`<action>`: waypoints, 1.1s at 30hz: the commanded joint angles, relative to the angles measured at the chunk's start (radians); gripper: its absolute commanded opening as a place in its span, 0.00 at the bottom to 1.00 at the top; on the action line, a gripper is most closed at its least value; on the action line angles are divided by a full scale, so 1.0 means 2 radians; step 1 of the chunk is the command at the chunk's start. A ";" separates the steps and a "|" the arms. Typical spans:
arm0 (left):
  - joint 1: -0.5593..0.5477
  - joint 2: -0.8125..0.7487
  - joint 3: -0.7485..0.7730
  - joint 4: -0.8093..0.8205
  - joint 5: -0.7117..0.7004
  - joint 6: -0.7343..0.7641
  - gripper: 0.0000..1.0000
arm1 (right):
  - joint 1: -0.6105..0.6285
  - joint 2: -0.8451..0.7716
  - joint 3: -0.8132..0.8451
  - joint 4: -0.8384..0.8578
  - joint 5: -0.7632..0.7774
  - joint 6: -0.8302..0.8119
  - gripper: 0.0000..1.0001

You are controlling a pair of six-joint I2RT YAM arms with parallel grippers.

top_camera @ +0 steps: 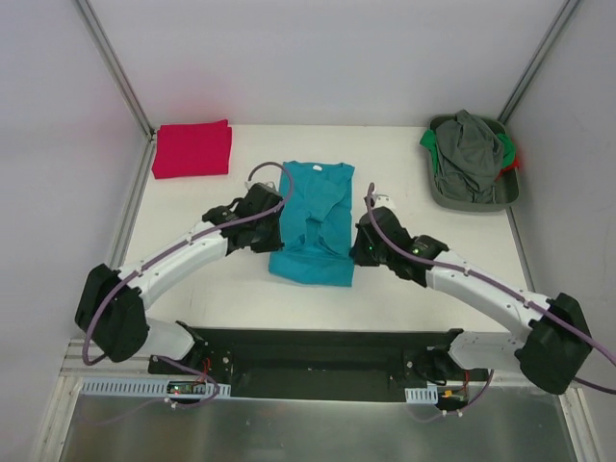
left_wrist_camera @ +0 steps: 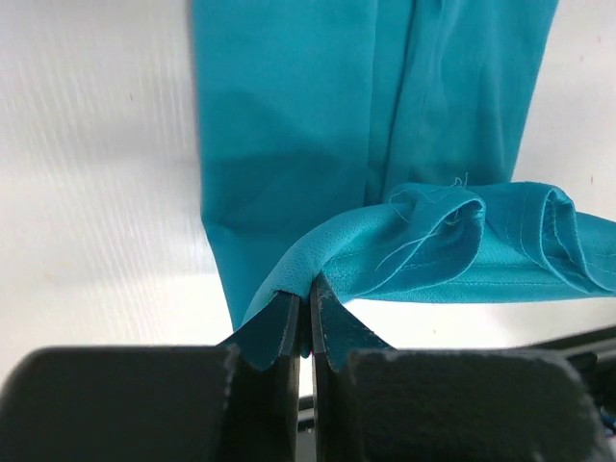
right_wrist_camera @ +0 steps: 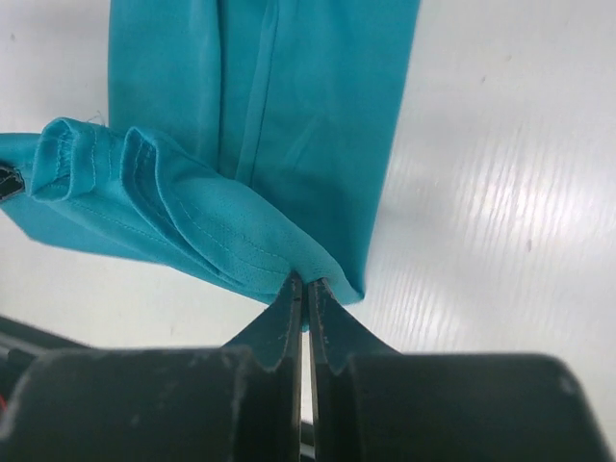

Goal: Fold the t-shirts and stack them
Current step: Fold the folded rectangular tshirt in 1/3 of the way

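The teal t-shirt (top_camera: 313, 226) lies lengthwise in the middle of the white table, its sides folded in. My left gripper (top_camera: 273, 223) is shut on its left edge and lifts the hem; the pinched cloth shows in the left wrist view (left_wrist_camera: 306, 274). My right gripper (top_camera: 360, 241) is shut on its right edge, where the cloth (right_wrist_camera: 304, 272) bunches between the jaws. The lifted hem (left_wrist_camera: 481, 245) hangs in folds between the grippers. The red t-shirt (top_camera: 192, 149) lies folded at the back left corner.
A green-grey bin (top_camera: 486, 197) holding several crumpled garments (top_camera: 469, 154) stands at the back right. Metal frame posts (top_camera: 115, 67) rise at both back corners. A black base rail (top_camera: 318, 351) runs along the near edge.
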 commanded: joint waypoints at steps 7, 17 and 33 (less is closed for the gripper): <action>0.038 0.107 0.089 0.024 0.033 0.095 0.00 | -0.080 0.102 0.076 0.061 -0.063 -0.068 0.00; 0.065 0.160 0.117 0.055 0.062 0.128 0.00 | -0.121 0.174 0.120 0.067 -0.119 -0.100 0.00; 0.092 0.224 0.143 0.068 0.075 0.131 0.17 | -0.168 0.251 0.150 0.081 -0.162 -0.091 0.11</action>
